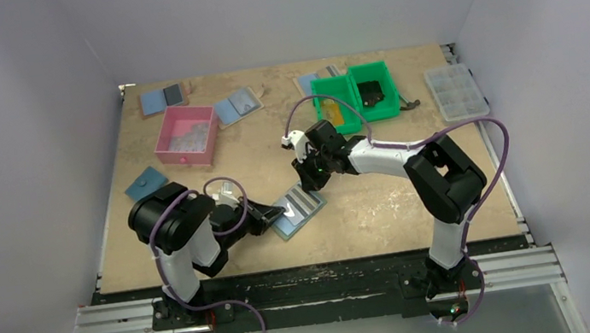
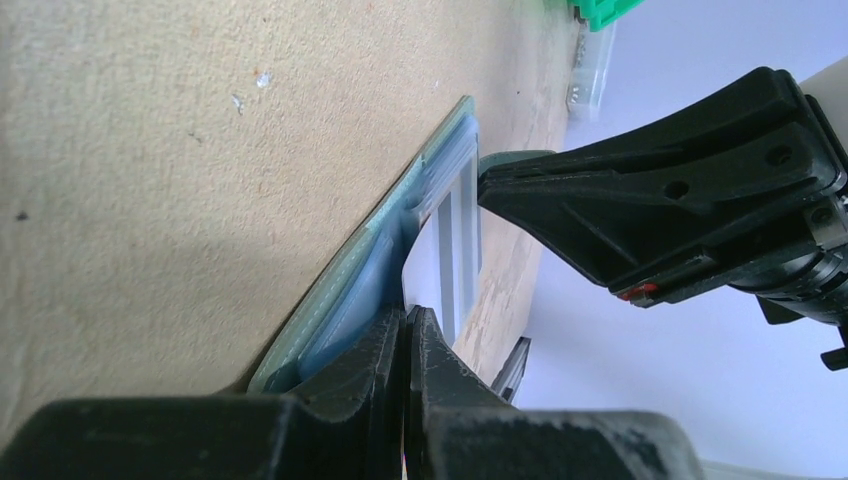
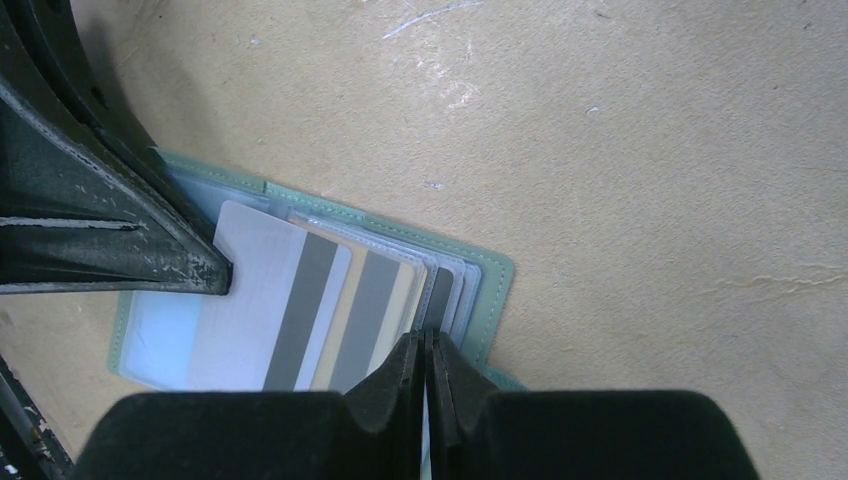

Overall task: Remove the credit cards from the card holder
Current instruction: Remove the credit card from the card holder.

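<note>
The card holder point(image 1: 299, 208) lies open on the table, grey-green outside point(image 3: 492, 285), pale blue inside. Several credit cards fan out of its pockets: a white one with a grey stripe point(image 3: 262, 300), a yellow one with a grey stripe point(image 3: 343, 300) and a dark one point(image 3: 440, 300). My left gripper point(image 1: 278, 213) is shut, its tips over the holder's near-left half point(image 2: 340, 300), gripping the edge of the white card. My right gripper point(image 1: 308, 184) is shut, its tips point(image 3: 427, 342) at the edge of the fanned cards. Whether a card is pinched between them does not show.
A pink box point(image 1: 186, 135) stands at back left and green bins point(image 1: 353, 94) at back centre, one holding yellow cards. A clear organiser box point(image 1: 456, 91) is at back right. A dark blue wallet point(image 1: 147, 183) and blue-grey folders point(image 1: 162, 98) point(image 1: 237, 105) lie on the left.
</note>
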{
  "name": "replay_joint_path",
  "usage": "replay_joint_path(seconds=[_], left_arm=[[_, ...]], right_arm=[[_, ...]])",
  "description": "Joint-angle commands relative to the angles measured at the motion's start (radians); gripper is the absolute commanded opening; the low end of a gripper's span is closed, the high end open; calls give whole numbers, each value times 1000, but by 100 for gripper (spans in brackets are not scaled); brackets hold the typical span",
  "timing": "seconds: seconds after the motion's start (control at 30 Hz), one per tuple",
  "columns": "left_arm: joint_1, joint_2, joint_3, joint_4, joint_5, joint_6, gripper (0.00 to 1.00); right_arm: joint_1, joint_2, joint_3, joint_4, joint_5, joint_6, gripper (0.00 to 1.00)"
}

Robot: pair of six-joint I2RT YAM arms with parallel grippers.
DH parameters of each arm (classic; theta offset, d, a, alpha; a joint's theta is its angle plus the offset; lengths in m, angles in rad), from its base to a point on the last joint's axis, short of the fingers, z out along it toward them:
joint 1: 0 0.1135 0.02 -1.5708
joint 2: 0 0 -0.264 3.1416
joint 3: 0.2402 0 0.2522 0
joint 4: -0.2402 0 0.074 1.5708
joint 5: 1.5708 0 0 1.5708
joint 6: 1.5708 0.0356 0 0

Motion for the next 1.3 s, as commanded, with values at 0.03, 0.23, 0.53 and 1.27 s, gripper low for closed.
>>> replay_joint_path(seconds=[0.03,0.23,0.53,1.27], left_arm=[[16,0,-51,-16,40,85,0],[31,-24,-101,12,60,119,0],[46,-181,-139,-87,90,233,0],[57,-1006,88,-1141,15,695,0]], right_arm=[[4,33,6,-58,65,-7,11],[2,29,6,-60,66,-10,11],[-1,26,6,-62,61,-11,11],[-3,-41,23,-85,22,-77,16]])
